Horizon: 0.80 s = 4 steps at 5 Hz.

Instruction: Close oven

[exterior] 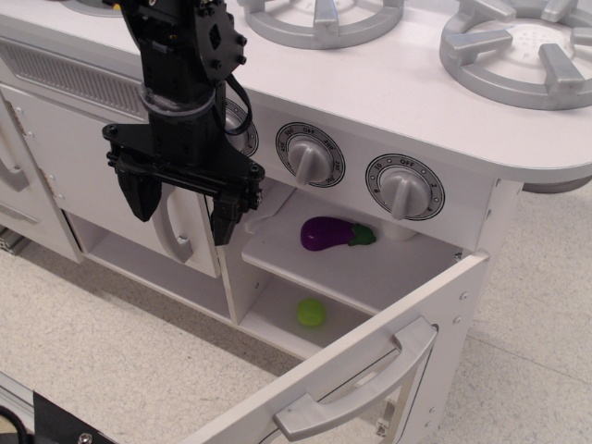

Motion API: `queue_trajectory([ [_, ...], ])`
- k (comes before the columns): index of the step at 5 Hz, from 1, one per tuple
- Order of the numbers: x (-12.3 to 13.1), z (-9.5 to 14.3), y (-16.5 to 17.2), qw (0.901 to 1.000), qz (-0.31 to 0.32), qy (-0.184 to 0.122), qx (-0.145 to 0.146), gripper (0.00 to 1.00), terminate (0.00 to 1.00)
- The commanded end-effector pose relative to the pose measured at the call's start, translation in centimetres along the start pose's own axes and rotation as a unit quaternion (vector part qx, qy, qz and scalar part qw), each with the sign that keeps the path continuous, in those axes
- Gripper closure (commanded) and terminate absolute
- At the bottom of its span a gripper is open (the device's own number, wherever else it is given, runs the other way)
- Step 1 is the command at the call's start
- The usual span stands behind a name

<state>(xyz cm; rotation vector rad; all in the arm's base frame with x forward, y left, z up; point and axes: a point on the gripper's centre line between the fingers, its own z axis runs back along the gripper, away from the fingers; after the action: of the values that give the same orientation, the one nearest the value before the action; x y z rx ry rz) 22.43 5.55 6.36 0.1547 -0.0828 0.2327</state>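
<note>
The hand (pixel 181 205) hangs with its fingers spread, holding nothing, in front of the cabinet door (pixel 180 231). The oven (pixel 361 268) lies below and to its right, its door (pixel 370 361) swung wide open, grey handle (pixel 365 388) facing outward. To close it well, I judge the hand should come round to the door's outer face and push near the handle, keeping clear of the shelf with the toy eggplant (pixel 335 233) and green ball (pixel 312 312). Above the hand, the white counter (pixel 388 92) carries grey burners (pixel 523 46); the floor is speckled and bare
</note>
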Motion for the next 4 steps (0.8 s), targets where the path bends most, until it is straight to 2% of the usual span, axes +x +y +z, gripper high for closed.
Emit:
queue_trajectory([
  [1, 0.0, 0.0, 0.0, 1.0, 0.0, 0.0, 0.0, 0.0, 0.0],
  [2, -1.5, 0.5, -2.9, 0.9916, -0.117, 0.002, -0.054, 0.0, 0.0],
  [3, -4.0, 0.3, -5.0, 0.9713, -0.218, 0.006, -0.094, 0.0, 0.0],
  [4, -6.7, 0.0, -6.8, 0.954, -0.276, 0.027, -0.114, 0.0, 0.0],
])
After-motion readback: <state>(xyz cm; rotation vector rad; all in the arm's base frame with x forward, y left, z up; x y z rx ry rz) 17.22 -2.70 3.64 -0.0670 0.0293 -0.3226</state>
